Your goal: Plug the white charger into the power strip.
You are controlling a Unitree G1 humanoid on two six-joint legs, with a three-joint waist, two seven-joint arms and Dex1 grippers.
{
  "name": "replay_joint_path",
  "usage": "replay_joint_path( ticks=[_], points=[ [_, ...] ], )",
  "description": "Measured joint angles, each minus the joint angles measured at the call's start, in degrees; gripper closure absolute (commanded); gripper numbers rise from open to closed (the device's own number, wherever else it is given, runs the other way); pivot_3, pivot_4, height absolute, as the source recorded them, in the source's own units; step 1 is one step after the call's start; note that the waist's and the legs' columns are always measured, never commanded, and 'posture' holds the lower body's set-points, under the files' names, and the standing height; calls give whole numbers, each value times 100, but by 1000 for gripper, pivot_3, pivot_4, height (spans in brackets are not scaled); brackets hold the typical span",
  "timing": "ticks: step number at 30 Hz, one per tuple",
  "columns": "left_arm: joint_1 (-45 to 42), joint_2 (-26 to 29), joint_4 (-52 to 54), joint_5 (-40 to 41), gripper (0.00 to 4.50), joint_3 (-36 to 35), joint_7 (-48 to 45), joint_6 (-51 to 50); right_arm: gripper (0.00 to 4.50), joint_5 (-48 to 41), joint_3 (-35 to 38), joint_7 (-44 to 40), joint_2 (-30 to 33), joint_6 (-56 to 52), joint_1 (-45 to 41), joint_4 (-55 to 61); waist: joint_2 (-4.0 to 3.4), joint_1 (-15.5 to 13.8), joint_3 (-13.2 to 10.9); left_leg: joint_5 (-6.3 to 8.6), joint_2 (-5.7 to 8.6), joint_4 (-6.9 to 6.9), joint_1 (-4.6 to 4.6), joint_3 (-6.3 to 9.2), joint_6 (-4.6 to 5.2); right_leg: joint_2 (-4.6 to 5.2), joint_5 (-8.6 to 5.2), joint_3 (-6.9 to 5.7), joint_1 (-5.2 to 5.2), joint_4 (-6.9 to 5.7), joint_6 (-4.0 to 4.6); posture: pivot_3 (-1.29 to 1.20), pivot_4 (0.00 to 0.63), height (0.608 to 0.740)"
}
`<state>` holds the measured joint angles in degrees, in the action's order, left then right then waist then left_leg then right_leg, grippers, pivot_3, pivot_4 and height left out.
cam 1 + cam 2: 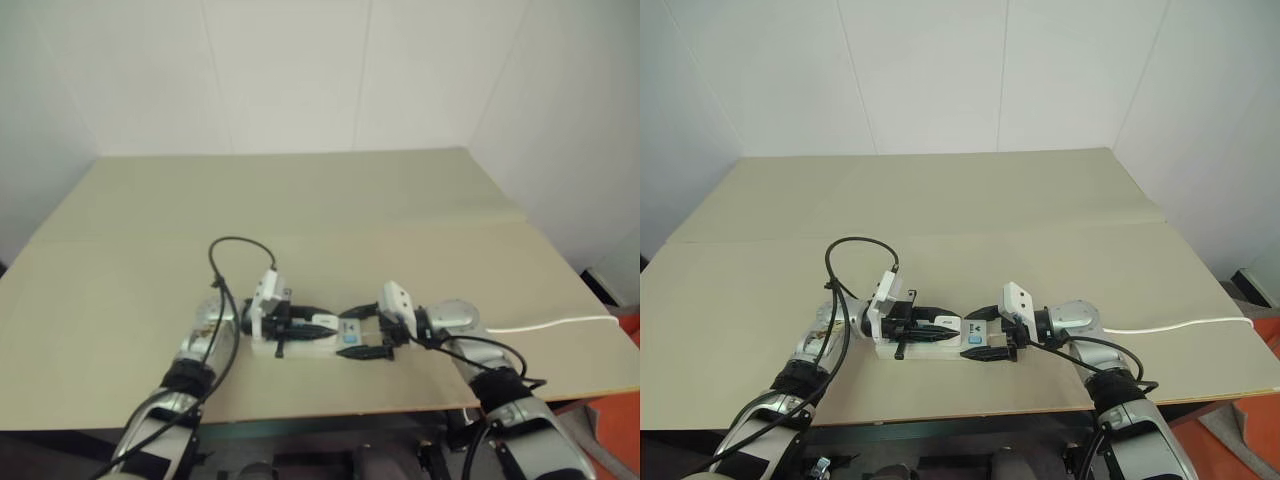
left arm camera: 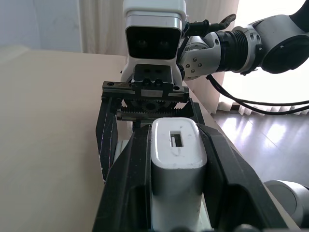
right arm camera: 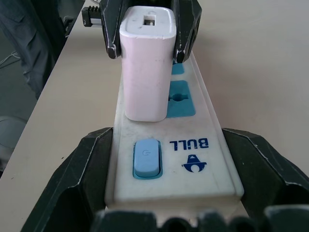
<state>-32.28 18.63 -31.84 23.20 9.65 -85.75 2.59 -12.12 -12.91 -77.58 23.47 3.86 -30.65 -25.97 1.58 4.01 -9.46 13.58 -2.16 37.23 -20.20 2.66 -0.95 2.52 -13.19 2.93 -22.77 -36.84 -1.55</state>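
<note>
Here the power strip (image 3: 164,145) lies flat on the counter (image 1: 300,200) near its front edge, the right tool (image 3: 159,212) pinching its switch end between both fingers. The white charger (image 3: 145,63) stands upright on the strip's face just beyond the blue switch (image 3: 146,158), clamped by the left tool (image 2: 169,193).

The charger (image 3: 145,63) is plain white, and the power strip (image 3: 169,159) beneath it is white too, with blue sockets, a light blue switch (image 3: 147,158) and blue "BULL" lettering. Both grippers' fingers (image 3: 77,188) are black. The table (image 1: 990,200) is a flat beige, and the cord (image 1: 1180,325) is white.
</note>
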Motion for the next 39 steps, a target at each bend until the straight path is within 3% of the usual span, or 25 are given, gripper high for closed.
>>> replay_joint_path(
  ticks=[15, 24, 26, 34, 39],
  points=[
    [95, 11, 1, 0, 3480, 49, 44, 103, 1115, 17, -25, 9, -37, 73, -17, -96, -8, 6, 9, 1, 0, -26, 26, 8, -1, -4, -10, 0, 36, 12, 13, 0, 150, 740],
    [127, 350, -202, -285, 486, -116, 207, 311, 1115, 11, -1, -34, 0, 93, -28, -168, -51, -9, 33, 1, 7, -31, 31, 10, -1, -1, -31, 3, 41, 19, 45, 0, 150, 740],
    [116, 325, -249, -285, 38, -144, 205, 357, 1115, 10, -1, -38, 0, 94, -28, -170, -53, -11, 34, 1, 8, -31, 30, 11, -1, -1, -32, 4, 41, 19, 46, 0, 150, 740],
    [15, 355, -367, -264, 38, -311, -251, 377, 1115, -3, -1, -77, -5, 121, -38, -159, -51, 4, 32, 1, 8, -32, 17, 13, -2, -2, -30, 4, 22, 25, 41, 0, 150, 740],
    [93, 718, -217, 30, 38, -431, -614, 221, 1115, -27, 10, -113, -5, 143, -57, -127, -40, 7, 22, 0, 8, -31, -7, 12, -1, -4, -8, 8, -32, 13, 5, 0, 150, 740]
  ],
)
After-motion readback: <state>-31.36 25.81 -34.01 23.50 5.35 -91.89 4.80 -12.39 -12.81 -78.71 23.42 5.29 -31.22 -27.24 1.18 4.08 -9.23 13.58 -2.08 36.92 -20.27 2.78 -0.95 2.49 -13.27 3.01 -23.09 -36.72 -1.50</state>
